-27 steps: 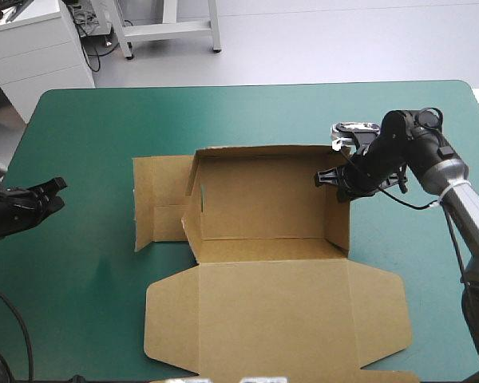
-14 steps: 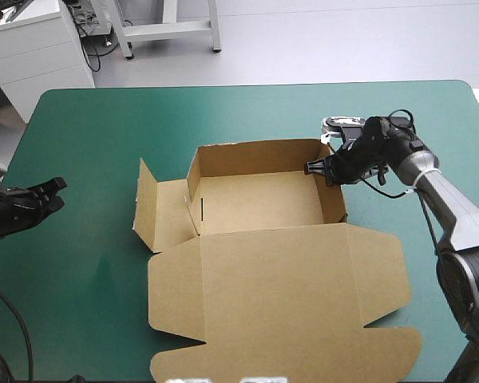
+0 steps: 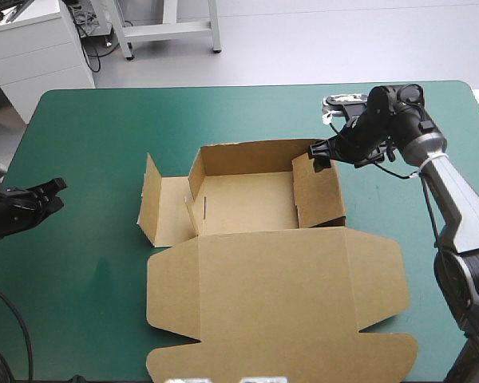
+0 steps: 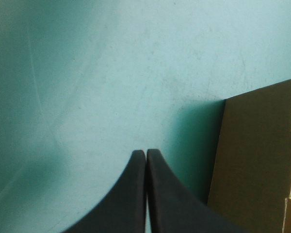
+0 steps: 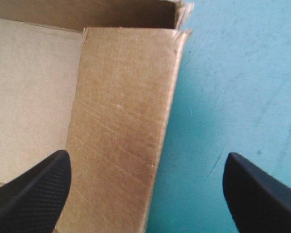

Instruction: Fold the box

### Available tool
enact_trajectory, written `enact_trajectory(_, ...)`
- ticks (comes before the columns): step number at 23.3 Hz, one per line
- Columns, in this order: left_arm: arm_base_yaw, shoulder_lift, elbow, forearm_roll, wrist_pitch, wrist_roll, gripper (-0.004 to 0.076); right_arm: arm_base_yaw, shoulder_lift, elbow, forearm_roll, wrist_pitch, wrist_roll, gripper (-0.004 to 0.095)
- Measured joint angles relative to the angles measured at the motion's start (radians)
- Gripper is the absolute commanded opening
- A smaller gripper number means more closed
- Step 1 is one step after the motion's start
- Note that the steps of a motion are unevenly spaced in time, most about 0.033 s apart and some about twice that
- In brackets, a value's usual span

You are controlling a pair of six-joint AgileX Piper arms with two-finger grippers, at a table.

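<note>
The box's (image 3: 247,203) right wall (image 3: 318,191) has tipped inward. My right gripper (image 3: 314,152) hangs at its far top corner, fingers spread. My left gripper (image 3: 58,194), fingers pressed together, hovers apart from the left flap (image 3: 156,211).

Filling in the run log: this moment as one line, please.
box: open tray, lid flat | right gripper: open, over its right wall | left gripper: shut, apart from box

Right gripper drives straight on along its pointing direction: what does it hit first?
Most likely the box: its raised right wall lies straight ahead, between the fingers of the open right gripper. The gap left is hard to judge.
</note>
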Motion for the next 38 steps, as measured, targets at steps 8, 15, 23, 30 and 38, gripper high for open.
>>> enact_trajectory(8, 0.000, 0.000, 0.000, 0.000, 0.001, 0.000, -0.0032, 0.000, -0.141, -0.002, -0.069, 0.030, 0.038, 0.0819)
enact_trajectory(15, 0.000, 0.000, 0.000, 0.000, 0.009, 0.000, -0.0032, 0.082, -0.246, 0.152, -0.116, 0.032, 0.152, 0.0819)
enact_trajectory(23, 0.000, 0.000, 0.000, 0.000, 0.014, 0.001, -0.0032, 0.091, -0.048, 0.156, -0.180, -0.008, 0.206, 0.0819)
enact_trajectory(30, -0.036, 0.000, 0.000, 0.009, 0.005, 0.010, -0.0032, 0.091, 0.013, 0.156, -0.144, -0.012, 0.191, 0.0789)
enact_trajectory(38, -0.058, 0.000, 0.000, 0.011, -0.003, 0.015, -0.0032, 0.092, 0.044, 0.156, -0.108, -0.016, 0.184, 0.0432)
